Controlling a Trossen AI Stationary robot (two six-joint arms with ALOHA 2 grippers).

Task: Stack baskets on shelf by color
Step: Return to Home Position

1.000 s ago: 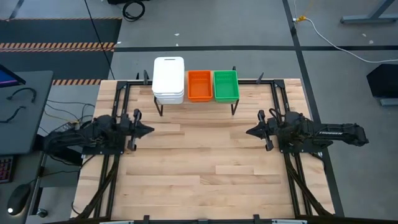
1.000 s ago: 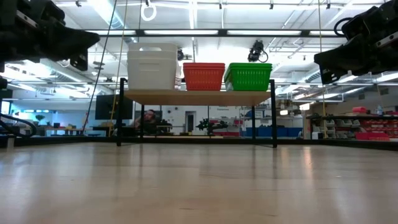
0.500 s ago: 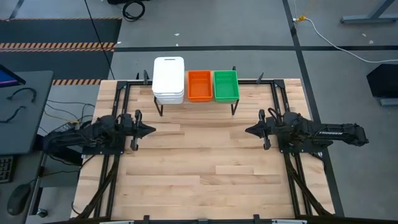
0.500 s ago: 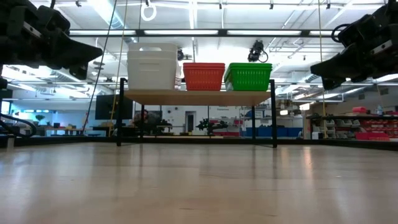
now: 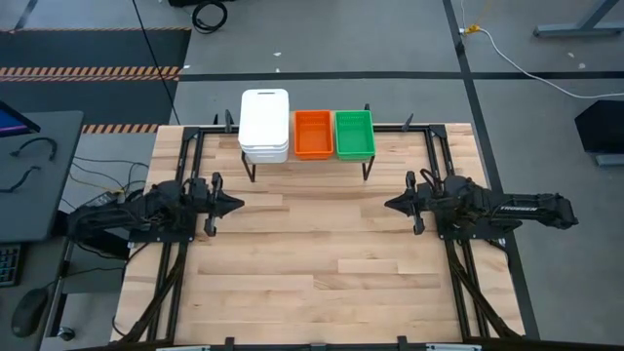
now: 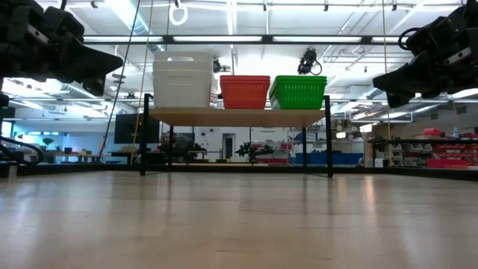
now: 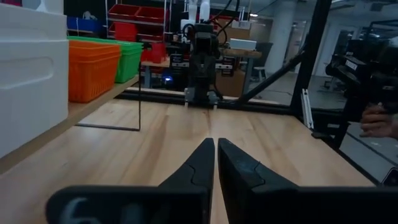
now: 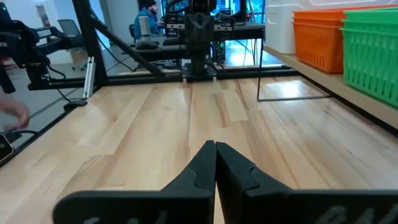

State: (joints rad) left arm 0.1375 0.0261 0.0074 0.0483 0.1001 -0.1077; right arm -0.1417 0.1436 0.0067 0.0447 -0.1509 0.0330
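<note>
L gripper, R gripper: pressed together, empty, hovering clear – sorting prob. done. Shelf well apart from both, carrying white stack, orange stack, green stack.

Looks like a robotics lab set up inside a big open workshop hall. A left arm and a right arm, both dark robot arms, sit on a black frame around a wood-plank table. Cables trail over the grey floor, with hazard-stripe tape at the far left. A desk with a mouse stands to the left. Beyond the table are ceiling strip lights, storage racks with red bins, and a person at a workstation.
</note>
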